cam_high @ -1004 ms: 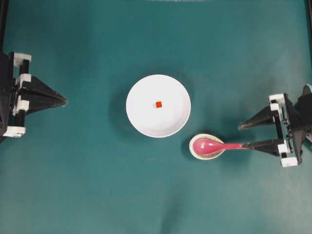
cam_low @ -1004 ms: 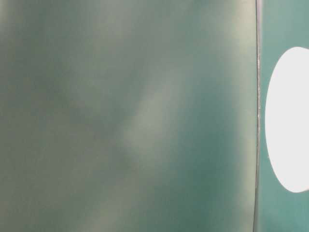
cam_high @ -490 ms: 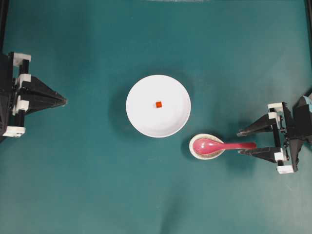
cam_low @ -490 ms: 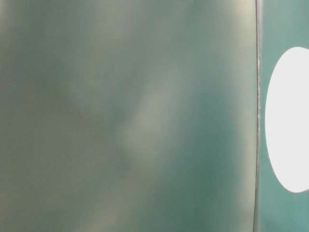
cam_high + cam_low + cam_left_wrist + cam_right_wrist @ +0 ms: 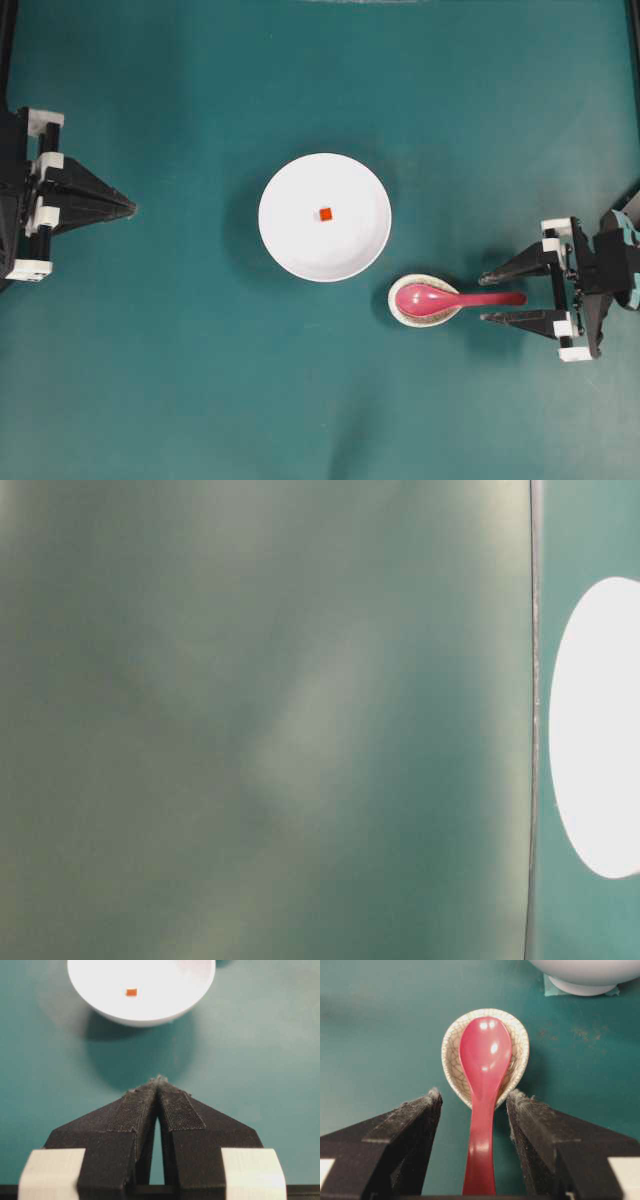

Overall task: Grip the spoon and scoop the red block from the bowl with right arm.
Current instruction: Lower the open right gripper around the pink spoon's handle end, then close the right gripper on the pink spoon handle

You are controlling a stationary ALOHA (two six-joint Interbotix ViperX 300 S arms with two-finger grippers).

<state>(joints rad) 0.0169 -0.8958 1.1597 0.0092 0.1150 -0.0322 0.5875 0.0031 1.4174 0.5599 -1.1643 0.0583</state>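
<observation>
Nearby, right tool (image 5: 474, 1097) wide astride spoon (image 5: 484, 1085) handle, speckled rest dish (image 5: 451, 1045) beneath, bowl (image 5: 290, 240) beside

Bright, even light from above in the overhead view, with soft dark shadows on the green tabletop (image 5: 200, 380) beside the bowl (image 5: 325, 217) and under the right end effector (image 5: 483, 298). Sharp enough there, only a little grainy. Very blurry in the table-level view: just green-grey smears and one washed-out white shape at the right edge. Small shiny glare spots on the spoon (image 5: 484, 1090) in the right wrist view. Big round shadow below the bowl in the left wrist view.
</observation>
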